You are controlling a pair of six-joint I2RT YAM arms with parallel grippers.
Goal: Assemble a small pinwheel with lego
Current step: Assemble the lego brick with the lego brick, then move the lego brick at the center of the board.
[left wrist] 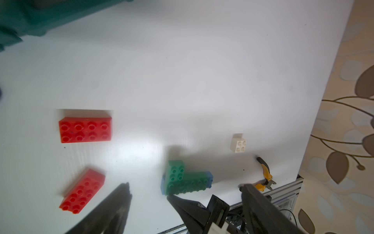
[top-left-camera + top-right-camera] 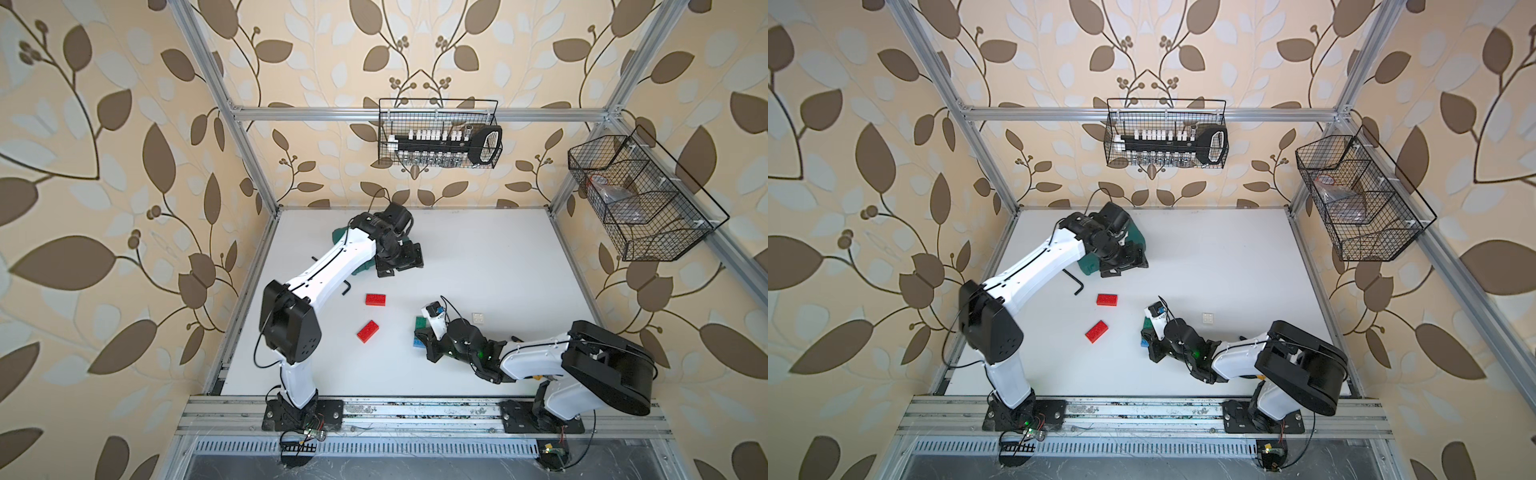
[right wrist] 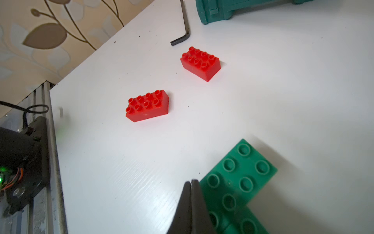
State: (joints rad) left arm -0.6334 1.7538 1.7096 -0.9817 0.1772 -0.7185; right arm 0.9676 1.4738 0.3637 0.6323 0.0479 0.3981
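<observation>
Forming an L: pinwheel (image 1: 186, 180), green over blue; R gripper (image 3: 191, 182) closed, L gripper (image 1: 184, 184) spread.

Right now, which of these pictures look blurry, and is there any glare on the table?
Left wrist view: soft, bright glare on the white tabletop beside the green-on-blue stack of studded plastic bricks. Right wrist view: a red studded plastic brick is crisp; the stack's green top brick softens near the lens. Both top views: sharp, evenly lit.

My white surface (image 2: 478, 257) carries a red brick (image 1: 85, 129), a second red brick (image 1: 82, 192), green bricks (image 1: 176, 174), a blue brick (image 1: 210, 178), a white brick (image 1: 238, 142), a teal case (image 3: 242, 8); beige wallpaper (image 2: 104, 166), brown leaves.
</observation>
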